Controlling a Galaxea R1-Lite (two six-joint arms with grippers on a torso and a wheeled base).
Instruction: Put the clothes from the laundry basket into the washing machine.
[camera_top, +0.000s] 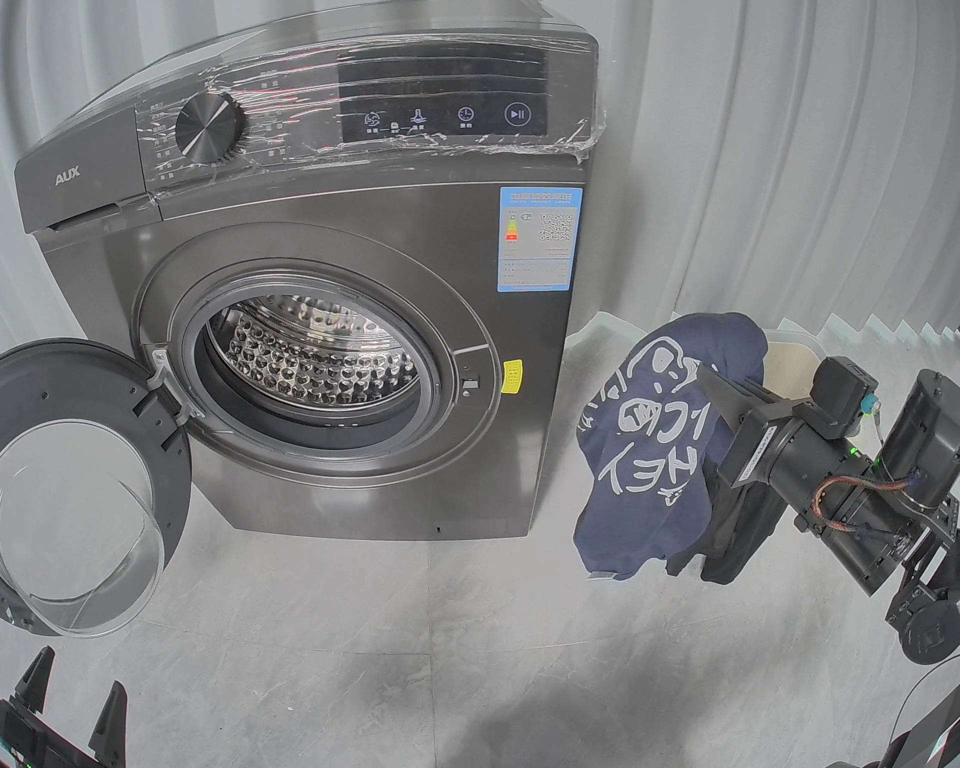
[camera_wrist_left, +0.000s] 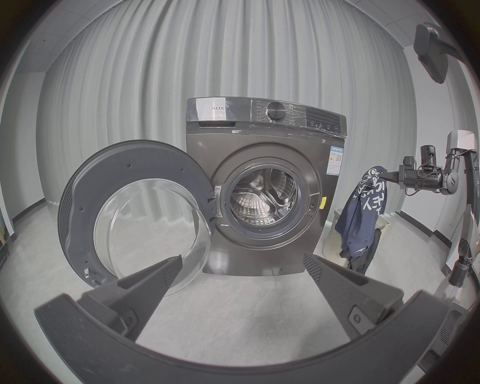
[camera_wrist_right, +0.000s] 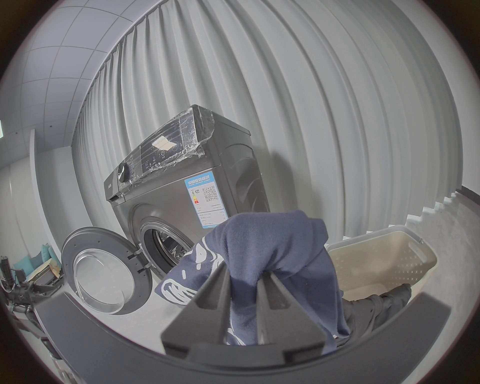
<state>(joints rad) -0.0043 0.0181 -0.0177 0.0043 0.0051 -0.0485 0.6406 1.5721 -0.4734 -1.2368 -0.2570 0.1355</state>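
Looked like staged test room, not home: white pleated curtains (camera_top: 780, 150) hung along walls, pale grey floor (camera_top: 400, 640), panelled office ceiling (camera_wrist_right: 45, 85), washing machine (camera_top: 480, 300) stood freestanding, plastic film (camera_top: 300, 90) wrapped over control panel (camera_top: 440, 112).

Washing machine (camera_top: 400, 480): grey metal-look casing, satin sheen. Control panel (camera_top: 440, 110): glossy black, under crinkled clear plastic film (camera_top: 290, 85). Drum (camera_top: 315, 350): bright perforated steel. Door (camera_top: 60, 385): matt grey plastic ring, clear glossy window. Navy shirt (camera_top: 660, 430): soft matt cloth, white print. Laundry basket (camera_wrist_right: 385, 260): cream plastic, perforated walls. Floor (camera_top: 400, 640): smooth pale stone-look tile, faint sheen. Right tool (camera_wrist_right: 245, 276): matt dark plastic fingers.
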